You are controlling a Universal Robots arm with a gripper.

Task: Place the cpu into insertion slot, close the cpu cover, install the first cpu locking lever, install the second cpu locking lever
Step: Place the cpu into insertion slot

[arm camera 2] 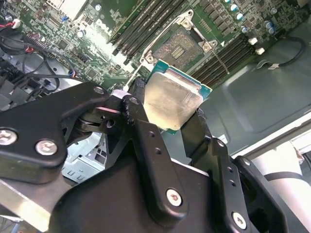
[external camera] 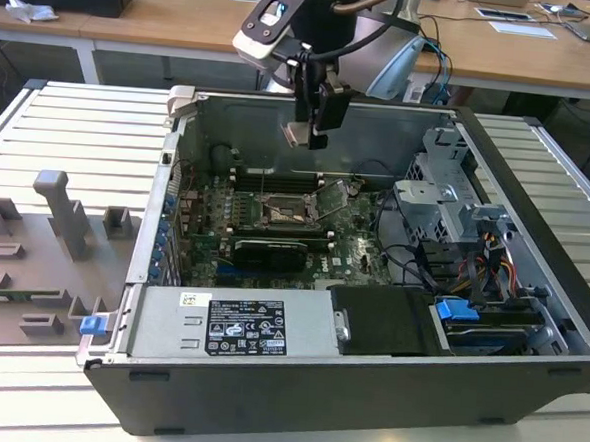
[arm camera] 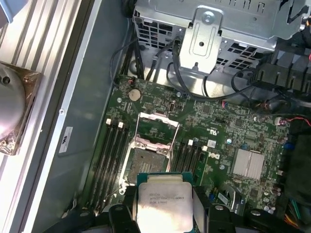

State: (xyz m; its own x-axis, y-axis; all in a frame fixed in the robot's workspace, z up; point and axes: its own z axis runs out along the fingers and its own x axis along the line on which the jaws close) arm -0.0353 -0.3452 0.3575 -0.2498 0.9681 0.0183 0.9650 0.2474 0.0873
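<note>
Gripped across two opposite edges by the pincer [external camera: 315, 132], closed down to the chip's width: the cpu [external camera: 294, 133], hanging above the open computer case [external camera: 364, 396], well clear of the insertion slot [external camera: 283, 216], not yet seated. Likely hazards: slipping or twisting in so narrow an edge hold; bending the slot's fine contacts through any tilt or offset in seating; snagging the cpu cover [arm camera: 158, 126], which lies swung back just beside the slot in the first wrist view.

From the exterior view's left: ribbed metal surface [external camera: 41, 115]; grey moulded fixture [external camera: 53, 246], matte and blocky; green board [external camera: 202, 230] crowded with parts; the cpu [arm camera 2: 170, 99] in the second wrist view, flat, square, dull silver on a green rim; black angular fingers [arm camera 2: 146, 136]; perforated steel drive cage [external camera: 447, 200] at the right.
</note>
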